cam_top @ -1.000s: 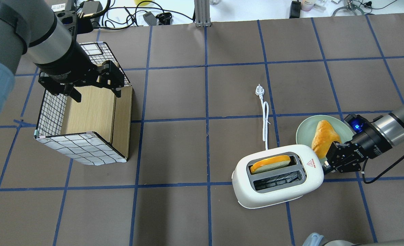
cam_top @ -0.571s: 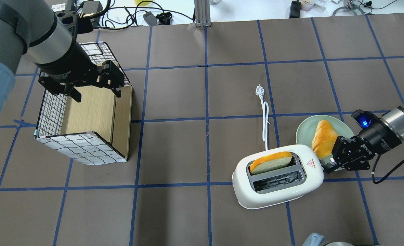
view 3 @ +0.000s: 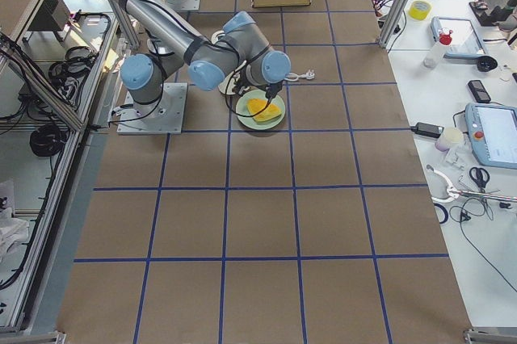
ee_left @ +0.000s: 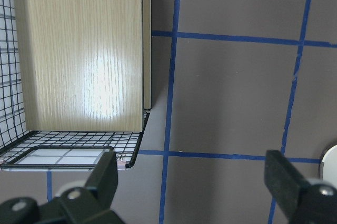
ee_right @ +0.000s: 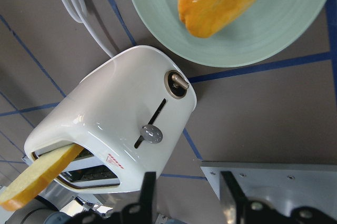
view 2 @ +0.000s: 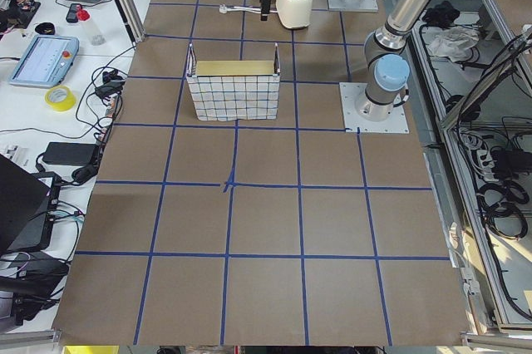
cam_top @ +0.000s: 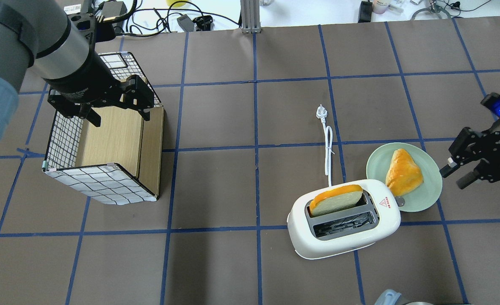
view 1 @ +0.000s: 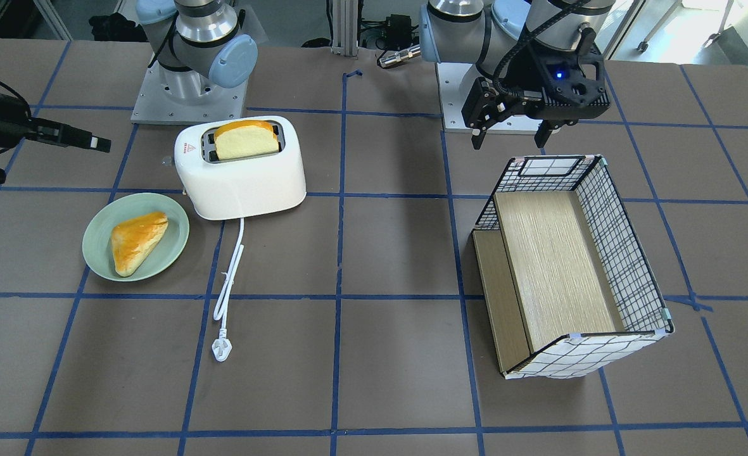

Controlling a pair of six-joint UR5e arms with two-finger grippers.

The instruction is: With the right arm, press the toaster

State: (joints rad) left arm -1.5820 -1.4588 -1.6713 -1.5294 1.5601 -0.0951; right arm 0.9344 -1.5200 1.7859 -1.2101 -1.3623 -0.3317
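Note:
The white toaster (cam_top: 343,239) stands at the front right of the table, a slice of toast (cam_top: 336,200) sticking up from its far slot. It also shows in the front view (view 1: 240,180) and the right wrist view (ee_right: 121,113), where its end lever (ee_right: 151,133) sits mid-slot. My right gripper (cam_top: 453,177) hovers to the right of the toaster, beyond the green plate (cam_top: 421,204), clear of both. Its fingers stand a little apart and hold nothing. My left gripper (cam_top: 118,119) is open and empty above the wire basket (cam_top: 101,187).
A golden pastry (cam_top: 403,171) lies on the green plate, right next to the toaster's lever end. The toaster's white cord (cam_top: 328,154) runs away from it to a loose plug (cam_top: 320,112). The basket holds a wooden shelf insert (view 1: 551,259).
My right gripper has pulled back to the right, from the toaster's lever end to beyond the plate. The toast has risen in its slot. The left arm has not moved.

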